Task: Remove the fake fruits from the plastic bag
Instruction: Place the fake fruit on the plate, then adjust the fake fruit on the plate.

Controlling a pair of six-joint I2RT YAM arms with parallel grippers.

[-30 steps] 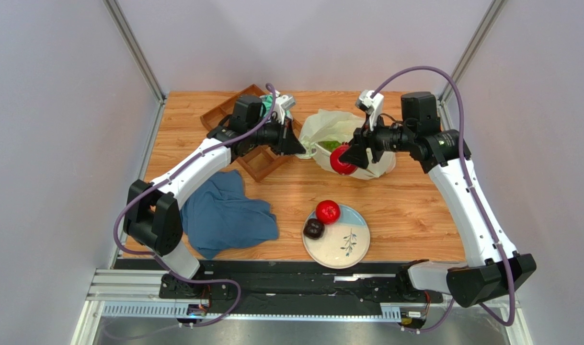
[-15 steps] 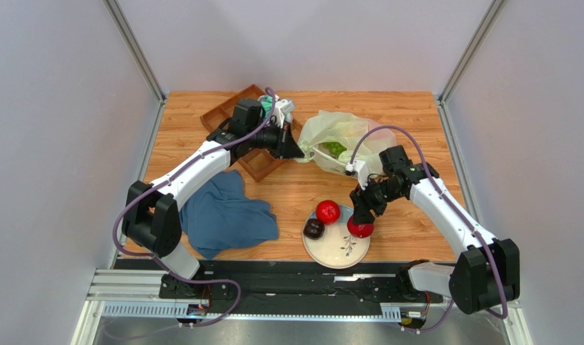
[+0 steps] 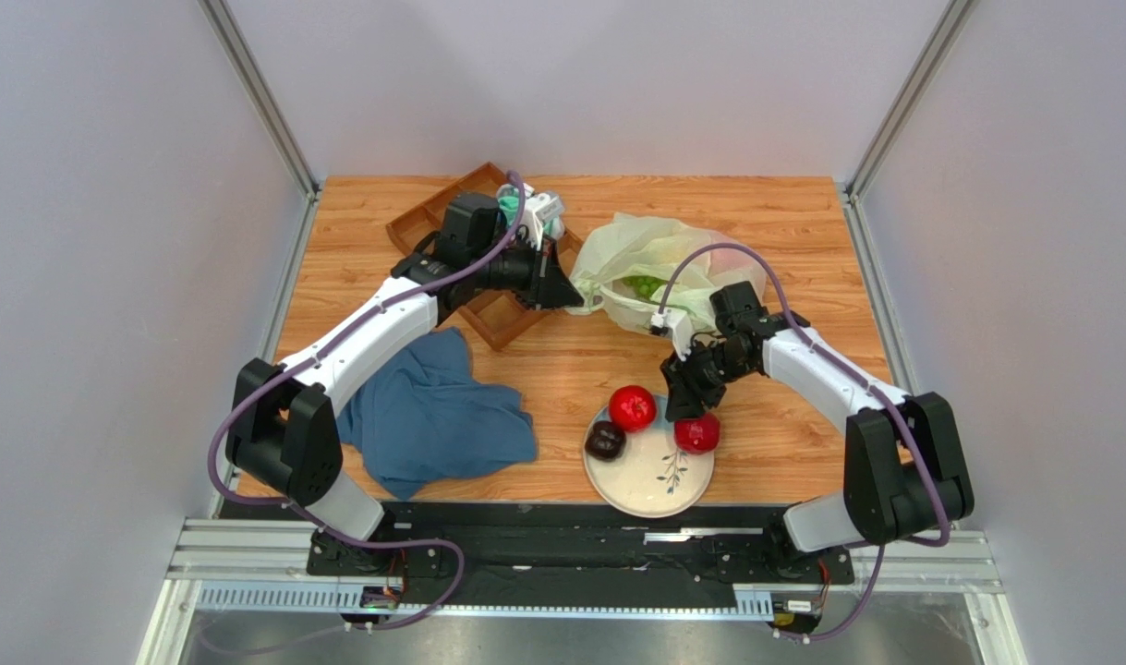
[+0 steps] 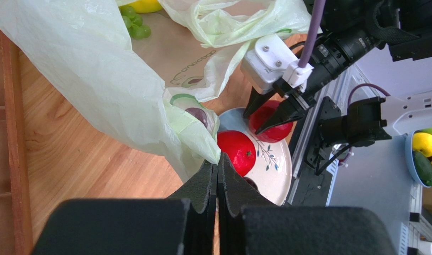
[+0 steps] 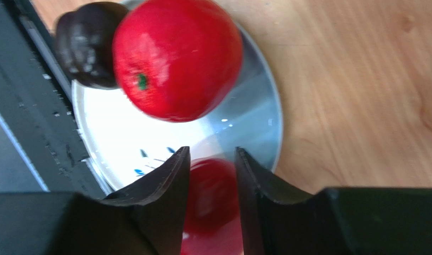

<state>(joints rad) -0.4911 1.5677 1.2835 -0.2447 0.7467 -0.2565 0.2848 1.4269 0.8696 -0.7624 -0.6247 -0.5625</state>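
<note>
**Presently: red fruit on plate, right arm to clear**

Right gripper (image 5: 211, 153): fingers parted over the red apple (image 3: 697, 434), which lies at 3 o'clock on the plate (image 3: 661, 485), near the rim. Not clamped, as far as shows.

Advice: rise straight up. A sideways brush could roll it off.

Neighbours: second red apple (image 3: 632, 408) at 11 o'clock and dark fruit (image 3: 604, 441) at 9 o'clock, both close to the fingers.

Left gripper (image 4: 218, 164): pinched closed on the plastic bag (image 4: 95, 74), at 12 o'clock of the plate. Grapes (image 4: 134, 24) and a yellow fruit (image 4: 146, 4) lie inside.

Blue cloth (image 3: 436, 416) at 9 o'clock, well apart.
</note>
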